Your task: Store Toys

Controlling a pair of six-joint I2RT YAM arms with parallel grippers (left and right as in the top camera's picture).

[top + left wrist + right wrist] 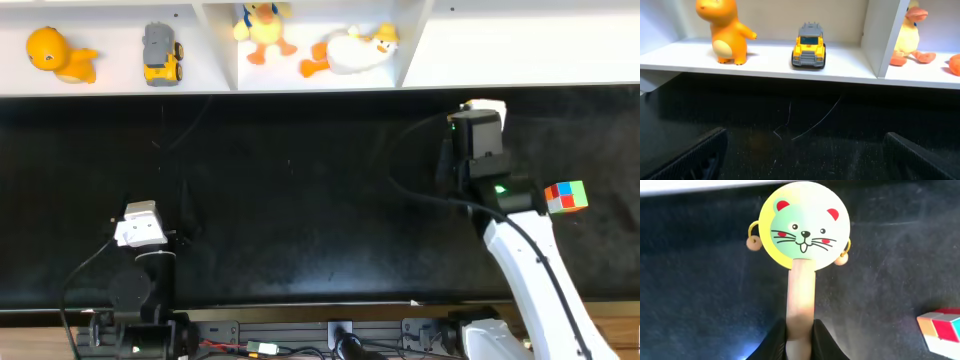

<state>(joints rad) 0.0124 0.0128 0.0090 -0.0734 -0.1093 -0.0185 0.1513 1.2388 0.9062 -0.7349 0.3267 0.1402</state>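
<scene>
Rattle handle [801,297] sits pinched between right fingers [830,347]; left fingers [692,155] spread wide apart.

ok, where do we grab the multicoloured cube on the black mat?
From straight above, closing on two opposite side faces of the multicoloured cube. It sits flat on the black mat, clear of other toys, slightly turned, so probably rotate the wrist to match. The right gripper holds the cat-face wooden drum.

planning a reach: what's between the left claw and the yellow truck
Only bare black mat, from the left claw to the shelf under the yellow truck, seen in the left wrist view.
</scene>
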